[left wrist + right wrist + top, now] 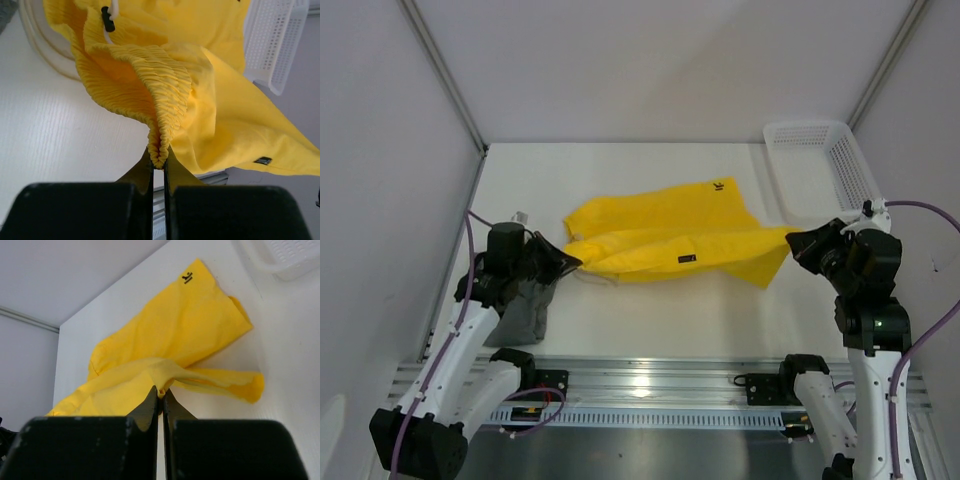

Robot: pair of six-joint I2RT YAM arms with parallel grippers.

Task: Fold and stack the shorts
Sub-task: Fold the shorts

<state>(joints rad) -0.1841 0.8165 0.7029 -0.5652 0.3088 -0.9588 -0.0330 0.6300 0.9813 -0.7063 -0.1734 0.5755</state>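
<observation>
The yellow shorts lay strung across the middle of the worktop, their long axis running left to right between the two arms. The left end effector was clamped tight on the ribbed elastic waistband at the garment's left end. The right end effector was pinched closed on a fold of fabric at its right end, so each arm had the cloth directly ahead of its fingertips and inboard of it. The grey shorts sat bunched beneath the left arm, well apart from the white basket in the far right corner. Any fold would likely turn on carrying both gripped ends together across that axis.
</observation>
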